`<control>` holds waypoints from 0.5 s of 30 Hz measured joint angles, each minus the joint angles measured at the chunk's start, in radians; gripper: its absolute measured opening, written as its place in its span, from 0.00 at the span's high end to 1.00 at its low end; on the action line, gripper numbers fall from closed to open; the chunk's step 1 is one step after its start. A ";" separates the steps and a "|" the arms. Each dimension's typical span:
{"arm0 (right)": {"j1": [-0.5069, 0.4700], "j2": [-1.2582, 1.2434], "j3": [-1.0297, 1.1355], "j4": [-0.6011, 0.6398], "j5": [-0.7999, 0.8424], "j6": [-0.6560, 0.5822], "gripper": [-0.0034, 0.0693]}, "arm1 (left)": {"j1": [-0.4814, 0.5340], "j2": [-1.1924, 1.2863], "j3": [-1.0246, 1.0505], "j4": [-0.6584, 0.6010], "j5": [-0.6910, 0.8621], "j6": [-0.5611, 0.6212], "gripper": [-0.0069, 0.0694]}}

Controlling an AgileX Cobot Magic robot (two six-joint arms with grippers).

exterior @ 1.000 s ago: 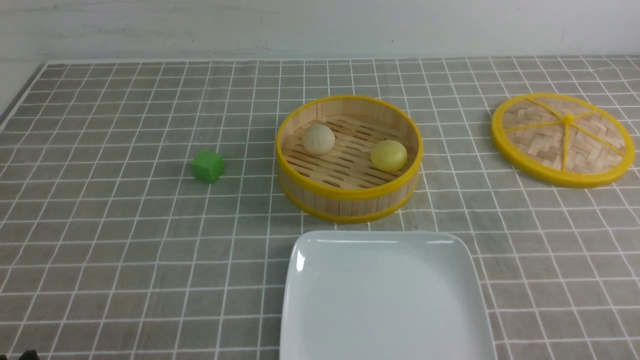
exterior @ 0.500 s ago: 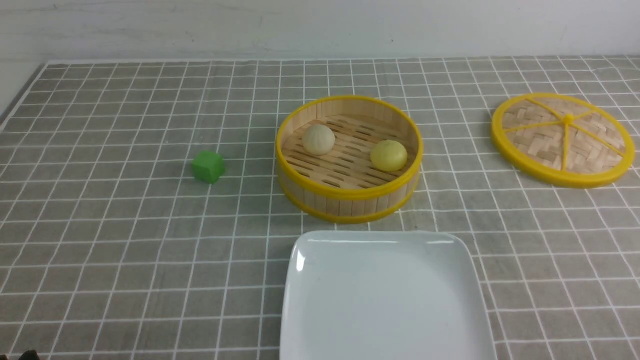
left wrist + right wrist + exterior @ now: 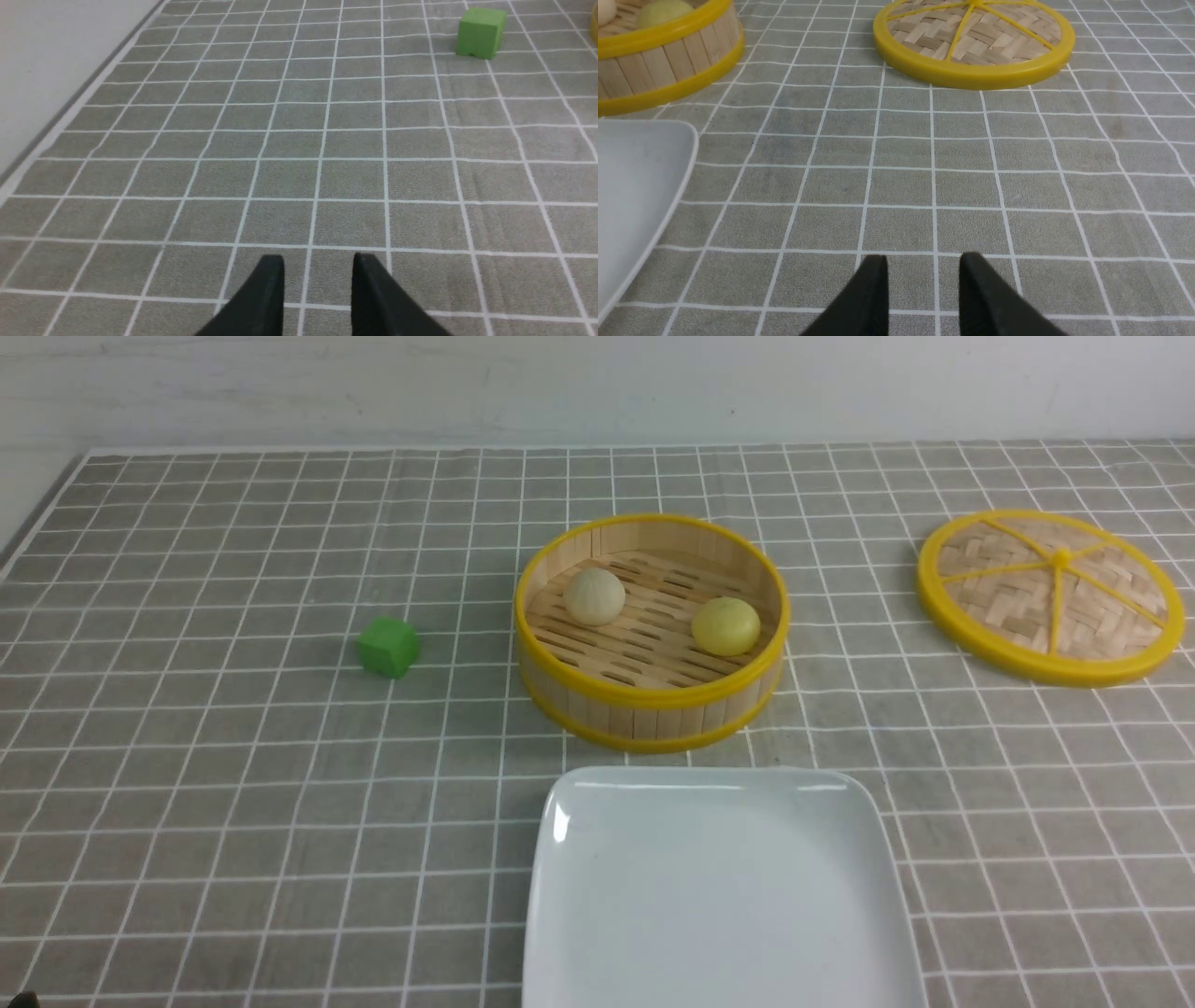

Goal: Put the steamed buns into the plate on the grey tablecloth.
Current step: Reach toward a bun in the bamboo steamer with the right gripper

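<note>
Two steamed buns lie inside a round bamboo basket [image 3: 644, 695]: a cream bun [image 3: 595, 595] at its left and a yellow bun [image 3: 726, 625] at its right. The white square plate [image 3: 719, 896] sits bare on the grey tablecloth [image 3: 233, 756], just in front of the basket. My left gripper [image 3: 318, 259] hovers open over bare cloth, far from the basket. My right gripper [image 3: 923, 257] is open too, over cloth to the right of the plate [image 3: 635, 186]. Neither holds anything. Neither gripper appears in the front view.
A green cube [image 3: 388, 647] stands left of the basket and shows ahead of the left gripper [image 3: 481, 31]. The woven yellow-rimmed lid [image 3: 1050, 597] lies flat at the far right, ahead of the right gripper [image 3: 973, 39]. The cloth's left edge meets a pale surface.
Nothing on the table has moved. A small dark sliver at the front view's lower left corner has slipped further out of frame.
</note>
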 joint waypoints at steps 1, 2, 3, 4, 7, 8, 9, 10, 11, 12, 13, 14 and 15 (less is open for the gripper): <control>0.000 0.000 0.000 0.000 0.000 0.000 0.62 | 0.000 0.000 0.001 0.011 -0.001 0.000 0.59; 0.000 0.000 0.000 0.000 0.000 0.000 0.62 | 0.000 0.000 0.001 0.023 -0.001 0.000 0.59; 0.000 0.000 0.000 0.000 0.000 0.000 0.62 | 0.000 0.000 0.001 0.029 -0.001 0.000 0.59; 0.000 0.000 0.000 0.000 0.000 0.000 0.62 | 0.000 0.000 0.001 0.034 -0.001 0.000 0.59; 0.000 0.000 0.000 -0.004 0.000 0.000 0.62 | 0.001 0.000 0.002 0.044 -0.003 0.000 0.59; 0.000 0.000 0.000 -0.007 -0.001 0.000 0.62 | 0.001 0.000 0.002 0.048 -0.004 0.000 0.59; 0.000 0.000 0.000 -0.004 -0.004 0.009 0.62 | 0.001 0.000 0.002 0.048 -0.005 -0.005 0.59; 0.000 0.000 0.000 0.017 -0.008 0.031 0.62 | 0.001 0.000 0.002 0.033 -0.007 -0.021 0.59; 0.000 0.000 0.000 0.041 -0.009 0.053 0.62 | 0.001 0.000 0.002 0.024 -0.008 -0.036 0.59; 0.000 0.000 0.000 0.117 -0.014 0.107 0.62 | 0.001 0.000 0.002 -0.025 -0.012 -0.083 0.59; 0.000 0.000 0.002 0.212 -0.023 0.179 0.62 | 0.001 0.000 0.002 -0.123 -0.018 -0.159 0.59; 0.000 0.000 0.003 0.257 -0.026 0.201 0.62 | 0.001 0.000 0.002 -0.149 -0.019 -0.197 0.59; 0.000 0.000 0.005 0.337 -0.031 0.259 0.62 | 0.001 0.000 0.002 -0.221 -0.021 -0.249 0.59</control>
